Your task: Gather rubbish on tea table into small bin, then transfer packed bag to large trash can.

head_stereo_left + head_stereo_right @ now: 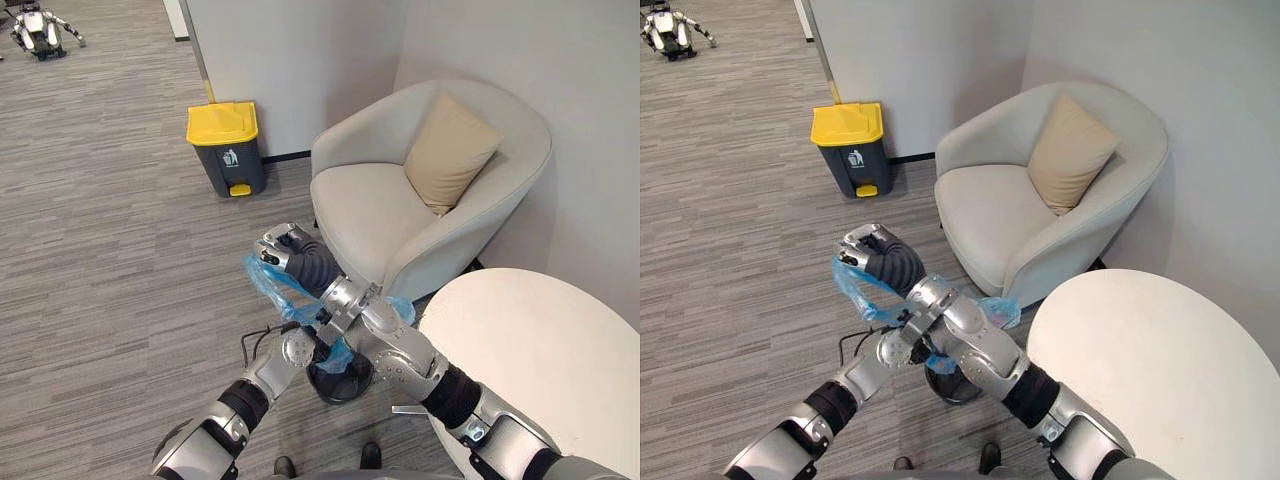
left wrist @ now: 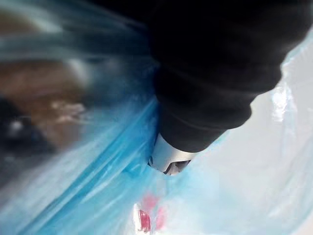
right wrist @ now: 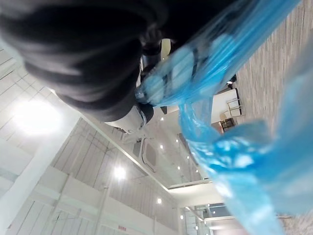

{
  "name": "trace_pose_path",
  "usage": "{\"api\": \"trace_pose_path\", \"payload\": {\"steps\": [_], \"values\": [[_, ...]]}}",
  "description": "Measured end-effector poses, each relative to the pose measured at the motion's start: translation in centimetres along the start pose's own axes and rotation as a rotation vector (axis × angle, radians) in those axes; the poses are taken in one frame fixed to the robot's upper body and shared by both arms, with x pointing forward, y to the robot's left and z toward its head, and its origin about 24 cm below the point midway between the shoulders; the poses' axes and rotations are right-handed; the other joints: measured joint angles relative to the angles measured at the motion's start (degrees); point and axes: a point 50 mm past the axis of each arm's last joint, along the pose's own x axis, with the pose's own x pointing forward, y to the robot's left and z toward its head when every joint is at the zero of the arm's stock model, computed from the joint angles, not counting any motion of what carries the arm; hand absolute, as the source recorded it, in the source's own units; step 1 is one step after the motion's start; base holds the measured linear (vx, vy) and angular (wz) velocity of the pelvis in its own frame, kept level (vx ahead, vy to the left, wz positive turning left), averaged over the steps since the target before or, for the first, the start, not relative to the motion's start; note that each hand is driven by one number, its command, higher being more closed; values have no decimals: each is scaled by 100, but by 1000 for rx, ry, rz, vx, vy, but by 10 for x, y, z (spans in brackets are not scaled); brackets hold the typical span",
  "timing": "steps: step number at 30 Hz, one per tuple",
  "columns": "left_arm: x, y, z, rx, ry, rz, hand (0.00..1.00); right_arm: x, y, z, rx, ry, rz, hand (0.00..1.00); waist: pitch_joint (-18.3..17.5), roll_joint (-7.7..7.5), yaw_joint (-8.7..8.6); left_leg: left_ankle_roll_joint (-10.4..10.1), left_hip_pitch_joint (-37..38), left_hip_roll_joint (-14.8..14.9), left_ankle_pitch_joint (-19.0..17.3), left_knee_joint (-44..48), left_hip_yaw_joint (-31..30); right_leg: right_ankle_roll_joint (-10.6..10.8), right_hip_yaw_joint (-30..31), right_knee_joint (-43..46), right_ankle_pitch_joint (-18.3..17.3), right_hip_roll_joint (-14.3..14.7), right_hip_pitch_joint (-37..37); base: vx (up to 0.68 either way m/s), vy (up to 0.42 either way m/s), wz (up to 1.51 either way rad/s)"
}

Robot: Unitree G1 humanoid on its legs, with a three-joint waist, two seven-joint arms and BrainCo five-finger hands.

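Plastic bag, thin, translucent blue (image 1: 272, 288), is stretched between both hands over grey striped carpet floor (image 1: 100, 260). Right hand (image 1: 290, 252) is raised, its fingers (image 1: 270, 246) curled tight round the bag's upper edge, and a blue loop hangs just below the fingertips. In the right wrist view a twisted blue strand runs past the dark ribbed cover and spreads wide beyond it. Left hand (image 2: 210, 88) is lower, buried in the bag's folds; blue film wraps all round it and I cannot tell whether its fingers are bent or straight. Something small and red (image 2: 145, 219) shows blurred through the film past that hand. Small round black bin (image 1: 345, 385) stands on the floor directly beneath the left hand, with the bag's lower part hanging above its rim. Right forearm crosses above the bin and hides part of it. Large dark-grey trash can with yellow lid (image 1: 226, 148), lid down, stands well beyond the right fingers, against the white wall (image 1: 300, 60), with open carpet between. Cream upholstered tub armchair (image 1: 380, 210) sits near the right fingers on their outer side, with a beige square cushion (image 1: 450, 150) leaning upright in its back corner. Round white tea table (image 1: 540, 350) lies behind the right hand, beside the forearm, close to the armchair. Another small robot (image 1: 40, 30) stands far off on the carpet.
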Motion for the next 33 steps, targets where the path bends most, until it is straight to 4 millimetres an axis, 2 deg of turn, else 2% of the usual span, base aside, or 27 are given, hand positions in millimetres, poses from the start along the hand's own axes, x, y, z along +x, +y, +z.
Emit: {"api": "trace_pose_path", "payload": {"steps": [8,12,15,16,20,28,33], "values": [[-9,2,8,-107,-41,61,100,3,5,4,24,-44,10,100,33,51,-3,-2,3,1,-2,3,-7,1,-2,0,-1,-3,6,0,0,0],[-18,7,14,-190,-69,126,100,-8,7,14,31,-126,-3,100,69,108,2,-2,4,2,-2,-9,-21,5,-12,0,-7,-12,12,0,0,0],[-23,17,17,-257,-83,197,100,-22,-6,14,-33,-137,-90,100,70,109,3,-1,27,-11,1,-44,-28,21,-26,1,-18,-19,23,0,0,0],[-27,21,18,-279,-92,233,100,-29,-12,13,-76,-132,-130,0,69,109,2,-1,41,-17,1,-54,-28,27,-27,1,-22,-14,31,0,0,0],[-34,31,19,-309,-108,297,100,-48,-27,13,-285,-104,-212,0,69,109,-4,-16,125,-39,15,-169,-25,57,-26,2,-44,-18,62,0,0,0],[-53,45,6,-357,-78,437,100,-68,-41,20,-686,-42,-296,0,69,109,6,-18,192,-44,11,-172,-53,113,-54,2,-91,-24,142,12,4,1],[-67,57,-3,-362,-56,531,100,-83,-45,40,-910,-77,-349,0,69,109,11,-18,184,-45,10,-173,-61,117,-57,2,-95,-26,137,0,0,0]]}}
